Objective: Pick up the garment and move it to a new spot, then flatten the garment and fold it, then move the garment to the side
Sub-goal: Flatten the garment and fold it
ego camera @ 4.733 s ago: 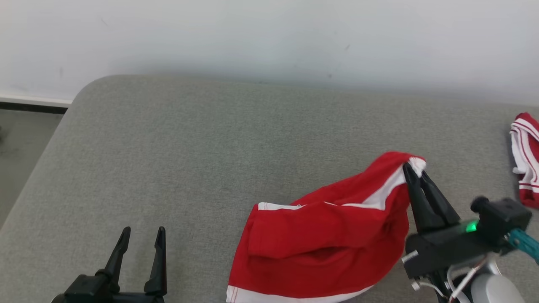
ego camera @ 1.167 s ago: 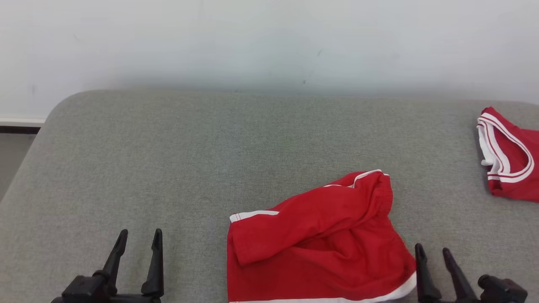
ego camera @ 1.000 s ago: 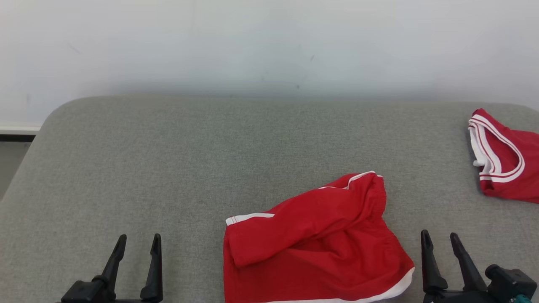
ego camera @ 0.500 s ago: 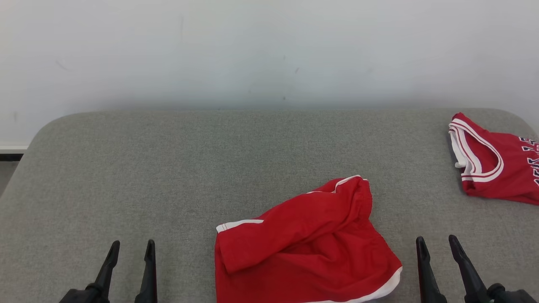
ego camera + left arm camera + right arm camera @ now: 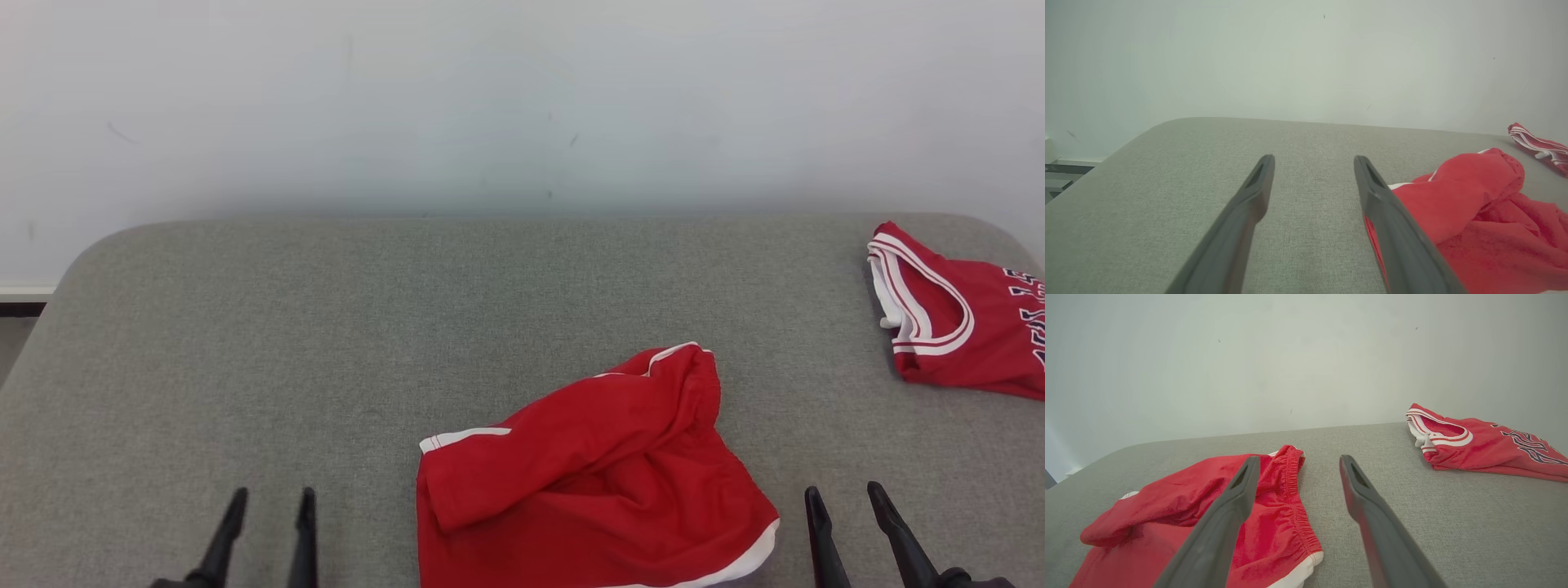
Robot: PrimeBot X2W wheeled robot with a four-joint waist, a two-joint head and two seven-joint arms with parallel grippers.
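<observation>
Both pairs of jaws stand wide apart with nothing between them. We see our left gripper (image 5: pixel 273 492) at the lower left of the head view and our right gripper (image 5: pixel 842 488) at the lower right, fingers pointing away from us over the grey cushion (image 5: pixel 326 327). Between them lies the garment (image 5: pixel 588 474), a pair of red shorts with white trim. It is crumpled rather than flat, with one leg folded across the rest and the gathered waistband bunched at its far right end. Our right gripper is just beside its white hem but apart from it, and our left gripper is well clear. A red jersey (image 5: pixel 955 343) with striped edging and dark lettering lies near the cushion's far right corner, well apart from the shorts. A pale wall (image 5: pixel 490 98) rises behind.
</observation>
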